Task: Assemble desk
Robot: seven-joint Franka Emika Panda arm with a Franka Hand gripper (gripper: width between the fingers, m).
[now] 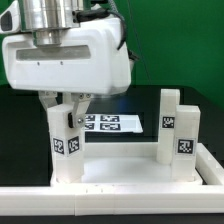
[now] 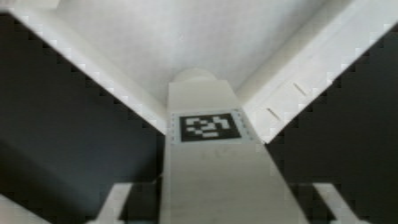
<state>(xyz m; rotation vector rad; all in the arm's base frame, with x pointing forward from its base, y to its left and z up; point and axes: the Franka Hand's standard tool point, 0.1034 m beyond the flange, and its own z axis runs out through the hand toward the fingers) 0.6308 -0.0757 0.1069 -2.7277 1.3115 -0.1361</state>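
Note:
The desk's white tabletop lies flat near the front of the exterior view. Two tagged white legs stand upright at its right end. A third tagged leg stands upright at the left end. My gripper comes straight down over this leg's top, a finger on each side. In the wrist view the same leg runs down toward the tabletop. My gripper is closed on it, and holds the leg between the fingers.
The marker board lies flat on the black table behind the tabletop. A white border rail runs along the front edge. A green wall stands behind.

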